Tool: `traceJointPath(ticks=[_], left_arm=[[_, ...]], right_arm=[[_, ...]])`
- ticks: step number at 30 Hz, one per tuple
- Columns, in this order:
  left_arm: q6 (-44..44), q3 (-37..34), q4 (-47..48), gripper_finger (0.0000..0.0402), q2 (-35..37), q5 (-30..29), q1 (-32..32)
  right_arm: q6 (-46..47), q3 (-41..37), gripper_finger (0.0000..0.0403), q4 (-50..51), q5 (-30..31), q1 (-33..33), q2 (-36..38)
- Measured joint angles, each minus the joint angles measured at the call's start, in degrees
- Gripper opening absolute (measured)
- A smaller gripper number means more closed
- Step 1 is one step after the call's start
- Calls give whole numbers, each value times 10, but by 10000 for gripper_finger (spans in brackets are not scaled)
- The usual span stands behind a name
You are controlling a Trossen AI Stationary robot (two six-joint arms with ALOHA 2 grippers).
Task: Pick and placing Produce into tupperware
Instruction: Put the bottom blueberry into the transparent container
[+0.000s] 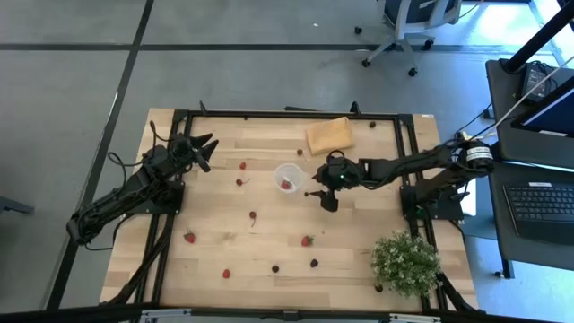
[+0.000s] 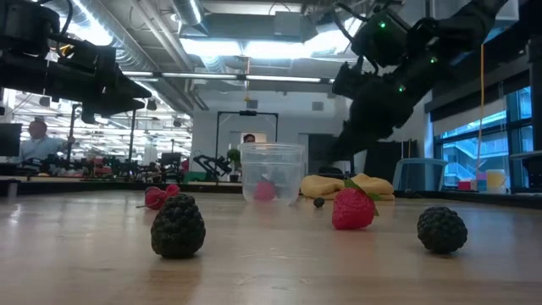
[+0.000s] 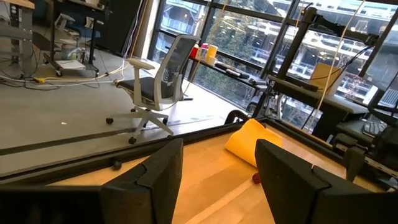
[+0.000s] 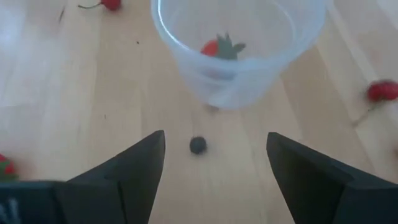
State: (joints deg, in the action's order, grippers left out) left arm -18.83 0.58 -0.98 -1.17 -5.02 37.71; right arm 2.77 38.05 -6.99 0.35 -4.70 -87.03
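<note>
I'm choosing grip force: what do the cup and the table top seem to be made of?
The cup looks like thin translucent plastic, smooth and slightly frosted: the strawberry inside shows through its wall. The table top looks like light wood with a matte finish: pale grain streaks show, though it may be a laminate.

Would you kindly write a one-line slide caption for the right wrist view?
Open right gripper poised over a small dark berry beside the cup holding one strawberry.

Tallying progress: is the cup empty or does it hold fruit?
Not empty: the cup stands upright with one red strawberry inside.
</note>
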Motion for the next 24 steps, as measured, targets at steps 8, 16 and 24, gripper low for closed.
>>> traceJointPath(ticks=[8, 16, 24], left_arm=[[0, 0, 0, 193, -4, 0, 0], [0, 0, 0, 193, -4, 0, 0], [0, 0, 0, 193, -5, 0, 0]], right_arm=[[-1, 0, 282, -57, 0, 9, -61], [-3, 0, 282, -94, 0, 9, -113], [-4, 1, 277, -102, 4, 9, -146]])
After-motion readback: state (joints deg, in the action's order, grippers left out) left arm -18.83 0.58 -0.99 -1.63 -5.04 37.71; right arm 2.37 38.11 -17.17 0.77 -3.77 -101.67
